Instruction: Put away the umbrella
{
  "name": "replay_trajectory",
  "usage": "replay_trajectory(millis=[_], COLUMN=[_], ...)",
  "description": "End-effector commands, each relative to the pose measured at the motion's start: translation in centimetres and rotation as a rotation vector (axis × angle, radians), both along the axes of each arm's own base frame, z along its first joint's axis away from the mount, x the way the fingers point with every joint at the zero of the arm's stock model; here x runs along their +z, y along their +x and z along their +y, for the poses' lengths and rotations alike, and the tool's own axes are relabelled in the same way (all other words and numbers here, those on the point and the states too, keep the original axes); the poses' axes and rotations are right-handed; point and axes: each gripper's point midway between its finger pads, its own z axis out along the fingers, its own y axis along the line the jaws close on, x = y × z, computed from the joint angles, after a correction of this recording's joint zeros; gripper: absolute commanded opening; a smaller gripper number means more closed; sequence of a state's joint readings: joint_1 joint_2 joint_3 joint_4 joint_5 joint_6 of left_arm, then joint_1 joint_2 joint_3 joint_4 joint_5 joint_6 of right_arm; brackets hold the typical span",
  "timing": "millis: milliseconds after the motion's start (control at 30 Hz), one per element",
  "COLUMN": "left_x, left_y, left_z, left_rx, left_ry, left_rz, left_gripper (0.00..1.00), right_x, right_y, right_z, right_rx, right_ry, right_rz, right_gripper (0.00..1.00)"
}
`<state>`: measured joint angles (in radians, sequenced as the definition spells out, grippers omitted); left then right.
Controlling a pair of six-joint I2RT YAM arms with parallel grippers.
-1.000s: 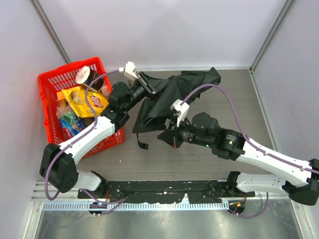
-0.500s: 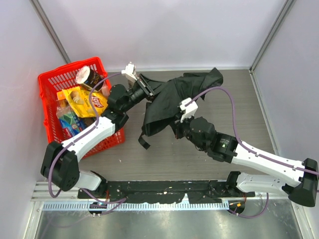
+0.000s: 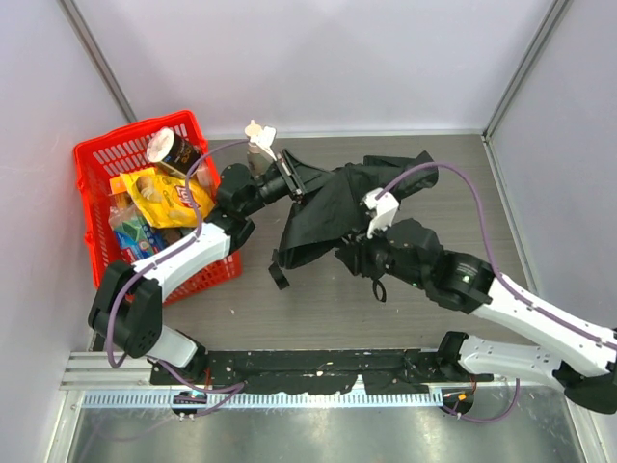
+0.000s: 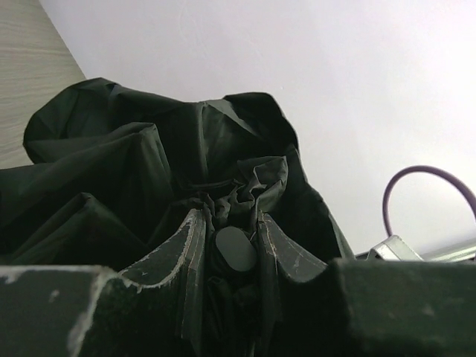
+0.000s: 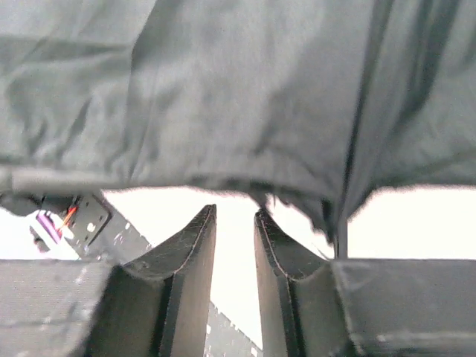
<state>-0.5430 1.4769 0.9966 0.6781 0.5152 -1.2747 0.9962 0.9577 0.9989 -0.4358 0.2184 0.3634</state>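
The umbrella (image 3: 323, 207) is gripped at one end by the left tool (image 3: 292, 178). Its long axis is carried crosswise from there to a bunched end well beyond that tool's fingertips. Loose charcoal folds are draped from this line down toward the right tool (image 3: 349, 256), and a strap end hangs in the air below them. The left tool is clamped on the umbrella: in its wrist view, gathered fabric and a small round black part (image 4: 236, 249) are pinched between the fingers (image 4: 186, 245). The left arm is stretched forward, and the right arm is bent in under the cloth. The right tool is set narrow, with the hem met at its fingertips; no cloth is gripped there. A red basket (image 3: 92, 159) of packets (image 3: 164, 198) is seen behind the left tool, beside its arm. The grey wood-grain surface is enclosed by plain white walls (image 3: 337, 58).
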Motion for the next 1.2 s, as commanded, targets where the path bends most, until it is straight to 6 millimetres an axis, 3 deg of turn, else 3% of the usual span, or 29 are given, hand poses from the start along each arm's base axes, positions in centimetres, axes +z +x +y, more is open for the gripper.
replay_trajectory(millis=[0,100,167,300,367,433,767,1033,1167], left_x=[4.2,4.5,4.7,5.1,5.5,5.8,7.1,7.1,6.9], left_y=[-0.9,-1.0,-1.6,-3.2,-4.3,-5.0,-7.3,-7.0,-5.9], left_z=[0.2,0.2,0.3,0.7,0.8,1.1,0.6,-0.6,-1.0], left_rx=[-0.003,-0.001,-0.018,-0.056,-0.087,-0.092,-0.192,-0.211,-0.173], left_ry=[0.018,0.045,0.054,0.085,0.098,0.107,0.043,0.041,0.047], left_rz=[-0.236,-0.293,-0.332,-0.409,-0.454,-0.480,-0.507,-0.500,-0.465], left_gripper=[0.00,0.00,0.00,0.00,0.00,0.00,0.00,0.00,0.00], right_x=[1.9,3.6,6.3,8.9,9.1,9.8,8.5,7.8,7.5], right_y=[-4.3,-4.1,-2.7,-0.9,0.3,0.3,0.3,-0.8,0.4], right_z=[-2.5,-4.5,-5.9,-5.0,-4.3,-3.0,0.7,3.0,3.3], right_rx=[0.072,0.018,-0.067,-0.079,-0.076,0.002,0.194,0.331,0.275], right_ry=[0.033,0.014,0.028,0.028,0.005,0.027,0.031,0.052,0.044], right_rz=[0.128,0.079,-0.008,-0.089,-0.090,-0.097,-0.159,-0.177,-0.164], right_gripper=[0.35,0.38,0.41,0.47,0.77,0.82,0.86,0.87,0.87])
